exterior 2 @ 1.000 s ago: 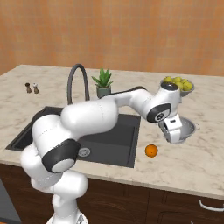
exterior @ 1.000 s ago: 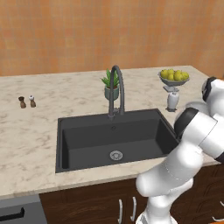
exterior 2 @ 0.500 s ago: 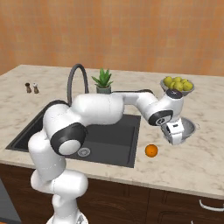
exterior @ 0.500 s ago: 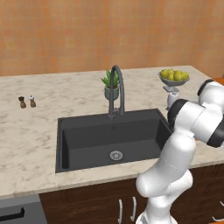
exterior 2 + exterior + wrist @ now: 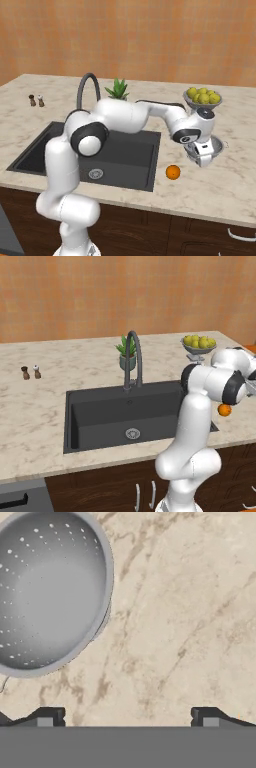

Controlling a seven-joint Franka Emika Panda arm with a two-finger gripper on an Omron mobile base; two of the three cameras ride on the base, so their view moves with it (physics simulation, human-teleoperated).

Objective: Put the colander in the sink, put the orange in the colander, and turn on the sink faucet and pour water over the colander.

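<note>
Here the two-finger gripper hangs wide open and empty above the marble counter, with the small round perforated silvery metal colander off to one side, so closing now would likely miss its rim or nudge it away.

A beige marbled counter runs along an orange-brown wall. Toward the counter's far left stand two small shakers side by side, one with a dark top and one with a white top, close together. Near the middle of the back edge sits a small green potted plant in a grey pot. Toward the far right corner stands a footed bowl heaped with yellow-green fruit. Below the counter's front edge are dark brown cabinet fronts with pale handles.
</note>
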